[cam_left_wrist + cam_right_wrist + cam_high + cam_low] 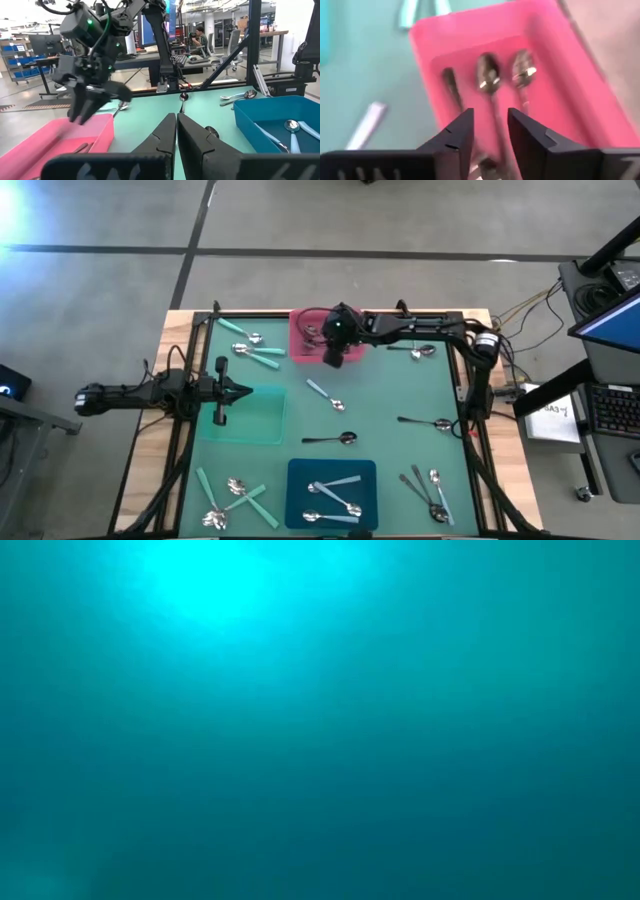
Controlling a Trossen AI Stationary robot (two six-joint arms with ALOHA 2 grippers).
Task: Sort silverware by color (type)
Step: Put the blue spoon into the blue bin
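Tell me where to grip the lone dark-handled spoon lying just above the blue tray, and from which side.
Grip the dark-handled metal spoon at mid-handle, coming straight down from above. It lies flat on the green mat, handle running left-right with the bowl at its right end, so the fingers should straddle the thin handle front-to-back. Nothing crowds it; the blue tray sits apart below.

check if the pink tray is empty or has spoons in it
Not empty. The flat pink square tray holds at least two dark metal spoons lying side by side, seen past the right tool, whose fingers stand open above the tray.
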